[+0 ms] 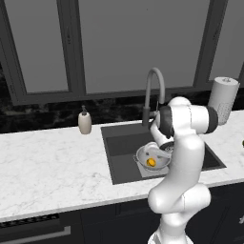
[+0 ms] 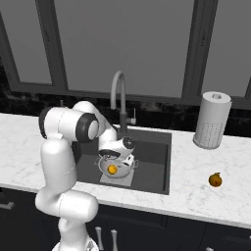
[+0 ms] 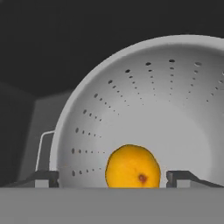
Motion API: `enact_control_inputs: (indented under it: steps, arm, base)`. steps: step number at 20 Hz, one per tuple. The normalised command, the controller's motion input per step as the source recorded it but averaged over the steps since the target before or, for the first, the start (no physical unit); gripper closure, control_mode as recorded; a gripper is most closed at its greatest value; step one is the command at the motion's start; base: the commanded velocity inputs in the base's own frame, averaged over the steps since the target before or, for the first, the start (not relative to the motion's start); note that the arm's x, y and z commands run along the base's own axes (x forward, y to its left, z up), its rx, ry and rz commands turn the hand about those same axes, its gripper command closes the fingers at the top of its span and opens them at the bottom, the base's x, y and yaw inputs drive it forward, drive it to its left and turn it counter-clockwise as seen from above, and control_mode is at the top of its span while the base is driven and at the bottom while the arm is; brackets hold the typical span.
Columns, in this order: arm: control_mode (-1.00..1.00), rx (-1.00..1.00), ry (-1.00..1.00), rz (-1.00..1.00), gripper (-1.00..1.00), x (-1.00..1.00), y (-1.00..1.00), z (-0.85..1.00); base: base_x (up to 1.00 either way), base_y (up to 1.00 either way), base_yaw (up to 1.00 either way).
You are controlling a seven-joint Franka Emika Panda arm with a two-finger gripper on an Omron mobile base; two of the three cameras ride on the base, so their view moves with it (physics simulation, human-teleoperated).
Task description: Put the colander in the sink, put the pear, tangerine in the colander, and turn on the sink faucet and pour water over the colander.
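The silver colander point(image 1: 141, 155) point(image 2: 128, 169) point(image 3: 175, 109) sits on the floor of the dark sink point(image 1: 124, 143) point(image 2: 152, 152). The orange tangerine point(image 1: 151, 162) point(image 2: 112, 169) point(image 3: 132, 166) lies inside it. My gripper point(image 1: 159, 150) point(image 2: 113, 159) point(image 3: 112, 178) hangs just over the colander, open, its fingertips spread wider than the tangerine below them. The pear point(image 2: 214, 180) rests on the marble counter right of the sink. Behind the basin rises the grey gooseneck faucet point(image 1: 153, 81) point(image 2: 117, 88); no water stream is visible.
A beige soap bottle point(image 1: 85, 121) stands on the counter left of the sink. The white paper-towel roll point(image 1: 223, 100) point(image 2: 212, 120) stands at the back right. Dark window frames run along the wall behind the counter.
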Motion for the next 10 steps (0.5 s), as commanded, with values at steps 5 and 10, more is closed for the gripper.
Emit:
enact_control_inputs:
  steps: [5,10]
  arm:
    - [-1.00,0.00,-0.08,0.00,-1.00,-0.16,-0.35,0.92]
    - [-1.00,-0.01,-0.07,0.00,-1.00,-0.38,-0.64,0.91]
  base:
    - [0.00,0.00,0.00]
    - [0.00,0.00,0.00]
